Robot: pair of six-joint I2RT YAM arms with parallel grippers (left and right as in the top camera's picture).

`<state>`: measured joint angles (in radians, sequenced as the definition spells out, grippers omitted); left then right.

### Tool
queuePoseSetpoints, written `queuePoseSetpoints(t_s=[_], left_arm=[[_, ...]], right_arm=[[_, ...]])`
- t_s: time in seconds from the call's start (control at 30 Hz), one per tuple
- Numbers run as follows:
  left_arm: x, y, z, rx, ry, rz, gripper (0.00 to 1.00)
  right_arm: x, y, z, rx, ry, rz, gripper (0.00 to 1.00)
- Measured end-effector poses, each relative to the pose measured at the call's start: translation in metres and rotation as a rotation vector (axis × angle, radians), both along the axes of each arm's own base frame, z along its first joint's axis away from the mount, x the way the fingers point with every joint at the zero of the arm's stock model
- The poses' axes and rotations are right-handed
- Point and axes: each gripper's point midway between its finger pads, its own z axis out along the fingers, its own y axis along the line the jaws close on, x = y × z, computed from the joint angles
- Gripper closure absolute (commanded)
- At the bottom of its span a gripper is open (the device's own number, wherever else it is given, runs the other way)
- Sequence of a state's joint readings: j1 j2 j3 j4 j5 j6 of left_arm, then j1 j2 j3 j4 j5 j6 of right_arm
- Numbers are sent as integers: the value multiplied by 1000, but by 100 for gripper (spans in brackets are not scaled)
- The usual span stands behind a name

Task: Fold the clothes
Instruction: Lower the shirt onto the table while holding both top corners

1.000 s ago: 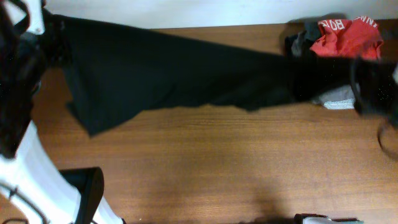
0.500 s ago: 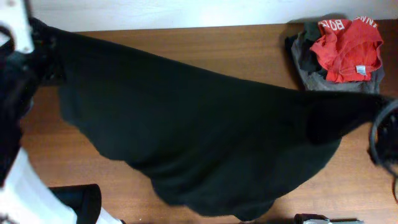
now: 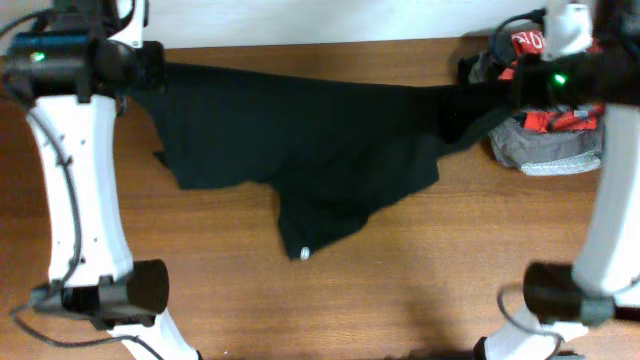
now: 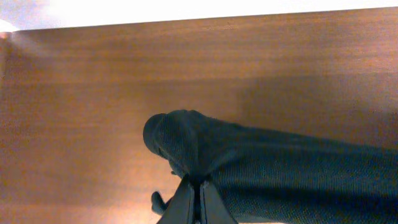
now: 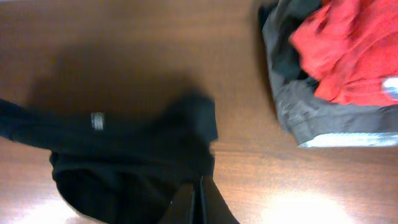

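1. This looks like a robotics lab or test station rather than a home.
2. Two white robot arms, the left arm (image 3: 85,200) and the right arm (image 3: 620,220), rise from black bases on a bare wooden counter (image 3: 400,290).
3. A black cable (image 3: 50,180) runs along the left arm behind the left end effector (image 4: 199,186), and a green status light (image 3: 557,78) glows near the right end effector (image 5: 200,186).
4. A plain white wall (image 3: 300,20) runs beyond both end effectors.
5. A black garment (image 3: 300,150) hangs between the end effectors, and a heap of red and grey garments (image 3: 545,150) lies just beside the right one.
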<state>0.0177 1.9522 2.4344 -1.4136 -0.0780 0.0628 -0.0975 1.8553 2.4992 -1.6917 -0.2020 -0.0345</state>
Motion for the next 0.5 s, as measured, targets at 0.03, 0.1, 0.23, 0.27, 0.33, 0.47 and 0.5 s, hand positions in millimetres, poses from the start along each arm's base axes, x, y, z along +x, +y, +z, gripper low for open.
queuePoseSetpoints(t_s=[0.03, 0.1, 0.23, 0.27, 0.33, 0.47, 0.5], left_arm=[[8, 0, -11, -2, 9, 0, 99], [25, 0, -33, -6, 23, -1, 99], [56, -1, -79, -11, 47, -4, 99], [63, -1, -93, -11, 63, -4, 99], [73, 0, -113, -11, 80, -4, 100], [83, 0, -142, -12, 118, -3, 100], [83, 0, -145, -12, 122, -3, 100]], right_arm=[[9, -1, -12, 4, 33, 1, 96], [30, -2, -41, 11, 94, 3, 96], [74, -6, -98, 18, 173, 7, 96], [84, -5, -113, 20, 191, 10, 96], [100, -3, -138, 21, 215, 18, 96], [114, 6, -165, 24, 240, 39, 96], [114, 9, -165, 24, 238, 44, 96]])
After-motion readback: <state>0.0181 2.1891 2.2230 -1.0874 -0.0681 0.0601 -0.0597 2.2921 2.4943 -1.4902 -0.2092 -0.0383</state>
